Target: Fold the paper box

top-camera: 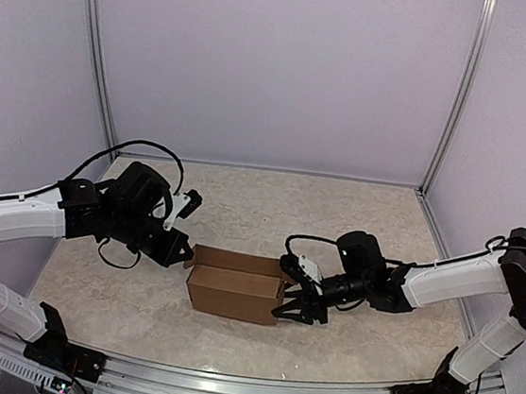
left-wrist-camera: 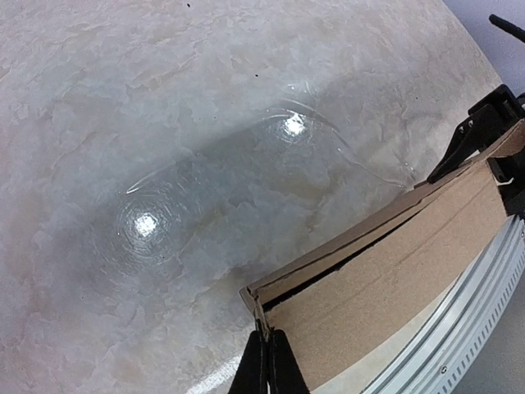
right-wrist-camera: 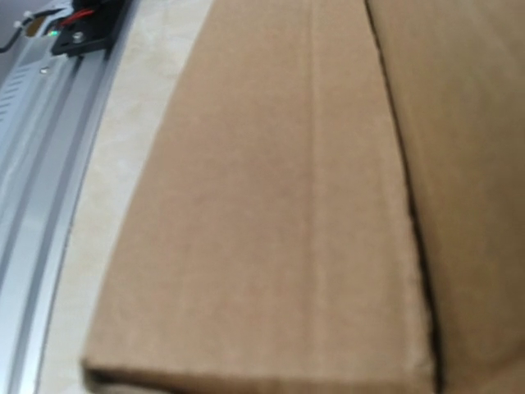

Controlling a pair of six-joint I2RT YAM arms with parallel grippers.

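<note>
Paper box (top-camera: 233, 289) — likely light, crushable; take by its ends. Left end effector (left-wrist-camera: 267, 365) closed; right end effector (top-camera: 286, 298) astride one end, grip unclear.

The paper box (top-camera: 233, 289) blocks mid-table, and both ends are taken. The left gripper (top-camera: 184, 250) is pinched closed at the left corner, while the right gripper (top-camera: 287, 304) clasps the right end. Open table (top-camera: 272, 203) runs behind it to the back wall (top-camera: 278, 66). In front there's only a narrow strip before the metal rail (top-camera: 251, 386).

paper box (top-camera: 233, 293) on table (top-camera: 356, 217) | left claw (top-camera: 188, 253): left end | right claw (top-camera: 284, 304): seemingly around right end
</note>
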